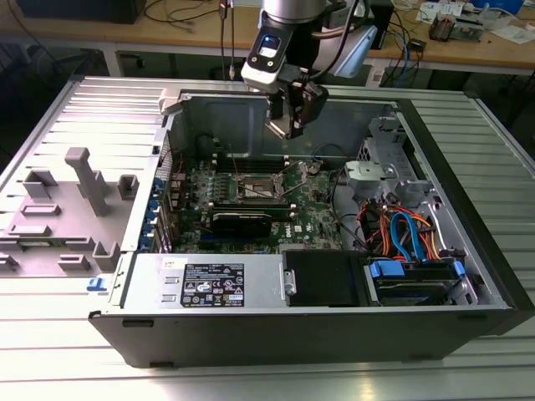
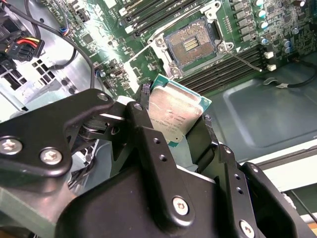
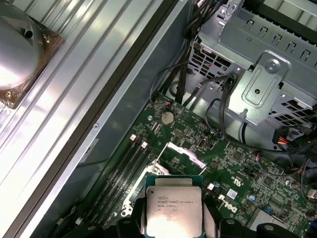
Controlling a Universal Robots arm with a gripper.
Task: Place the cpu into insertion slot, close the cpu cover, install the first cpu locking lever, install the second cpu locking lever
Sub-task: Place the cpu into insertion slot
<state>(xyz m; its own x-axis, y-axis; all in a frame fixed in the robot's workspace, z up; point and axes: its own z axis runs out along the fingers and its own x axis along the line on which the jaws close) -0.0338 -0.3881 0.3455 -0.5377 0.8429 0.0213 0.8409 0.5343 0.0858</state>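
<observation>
My gripper (image 1: 287,117) hangs inside the open computer case, above the green motherboard (image 1: 313,209). It is shut on the cpu (image 2: 176,114), a small square chip with a dull silver top, clamped by two opposite edges between the black fingers (image 2: 143,106). The first wrist view looks onto the cpu's (image 3: 173,210) top, with the gripper (image 3: 174,220) around it. Below lies the insertion slot (image 2: 192,45), a dark square with a silvery rim and nothing in it. The cpu cover (image 3: 182,154) stands tilted up at one side of the slot. A thin lever wire (image 2: 245,62) sticks out beside it.
Long black memory slots (image 2: 223,69) flank the socket. A long black card (image 1: 241,221) lies in front of it. A metal drive cage (image 1: 380,171) and coloured cables (image 1: 401,230) fill the exterior view's right. The power supply (image 1: 209,280) sits in front. Grey fixtures (image 1: 88,180) stand outside the case.
</observation>
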